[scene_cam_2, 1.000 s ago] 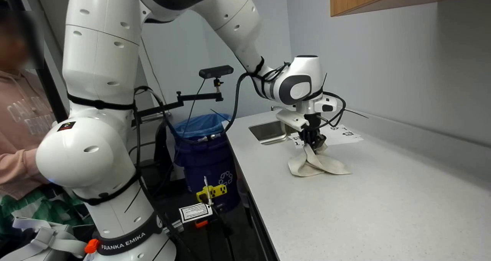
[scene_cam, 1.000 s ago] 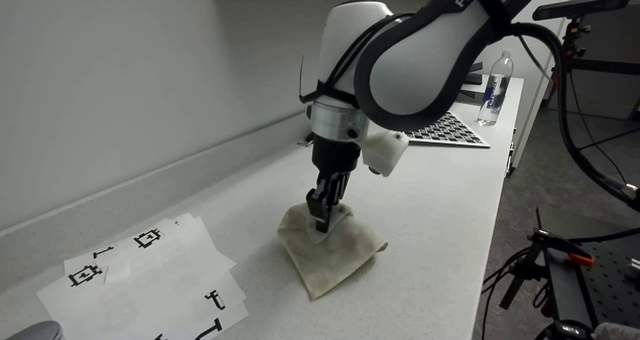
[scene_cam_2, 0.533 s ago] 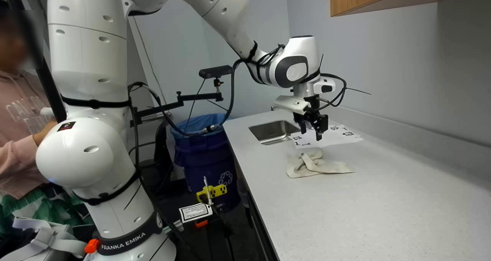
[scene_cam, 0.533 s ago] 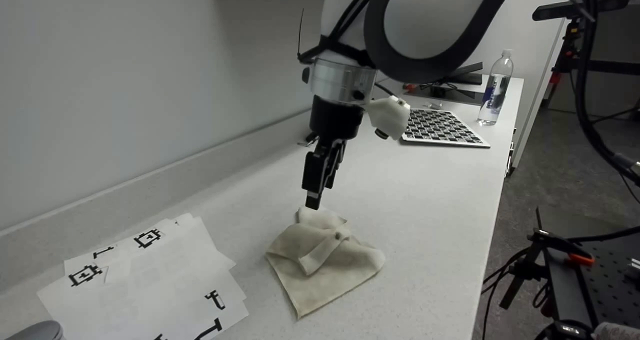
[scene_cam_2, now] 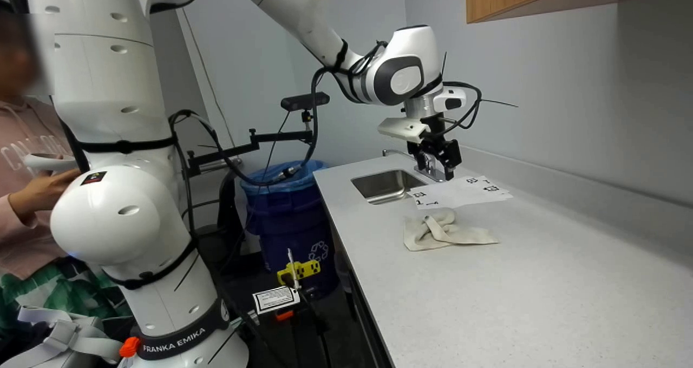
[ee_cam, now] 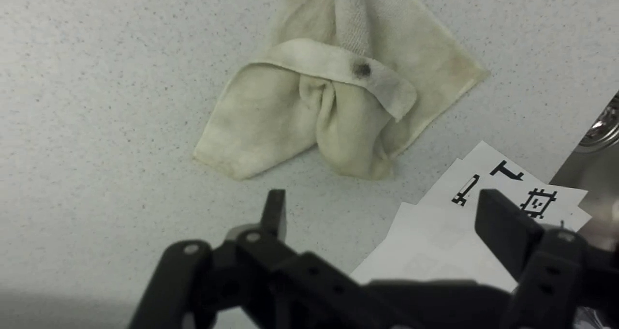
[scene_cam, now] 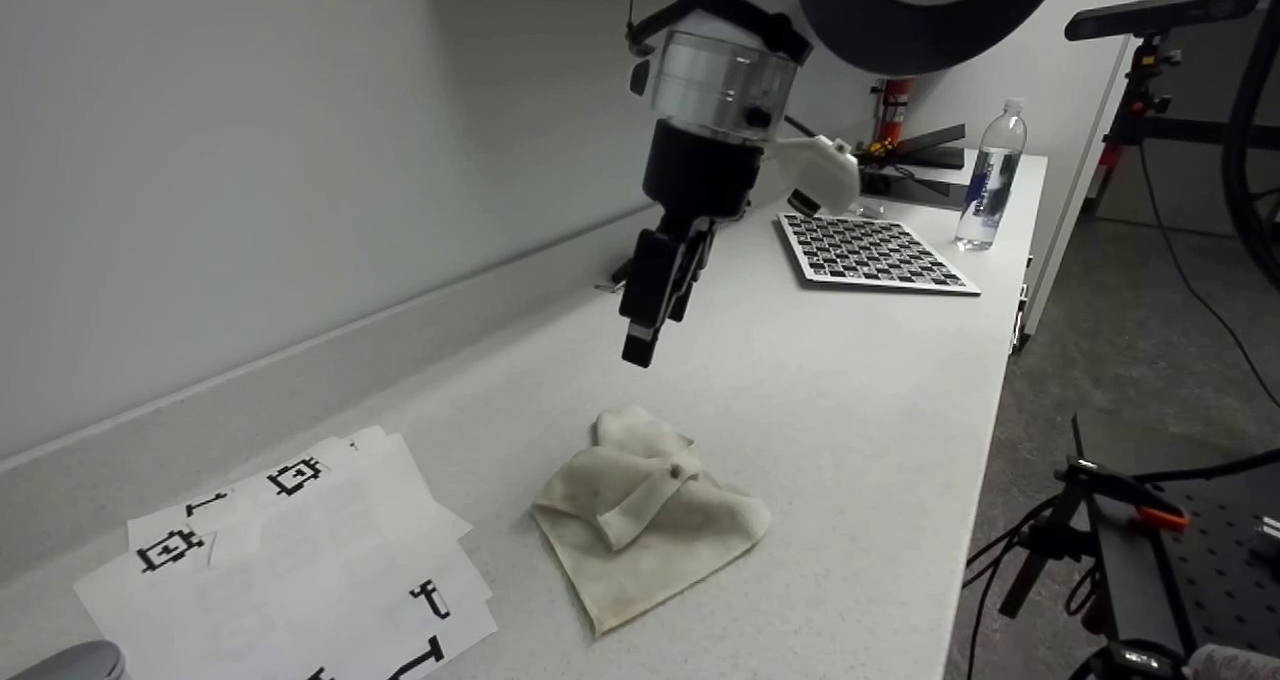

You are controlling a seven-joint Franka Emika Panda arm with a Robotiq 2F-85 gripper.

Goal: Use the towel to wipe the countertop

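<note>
Exterior view: the black gripper is hovering empty, fingers wide apart, clear of the cream cloth towel; a blue plastic bin is holding a liner.

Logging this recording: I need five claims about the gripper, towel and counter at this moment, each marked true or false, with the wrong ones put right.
1. The gripper is open. True.
2. The towel has a dark spot on it. True.
3. The towel is clamped in the gripper. False: it lies on the countertop, apart from the gripper.
4. The towel is spread flat in a single layer. False: it is rumpled, with parts folded over.
5. Printed sheets lie on the countertop, not touching the towel. True.
</note>
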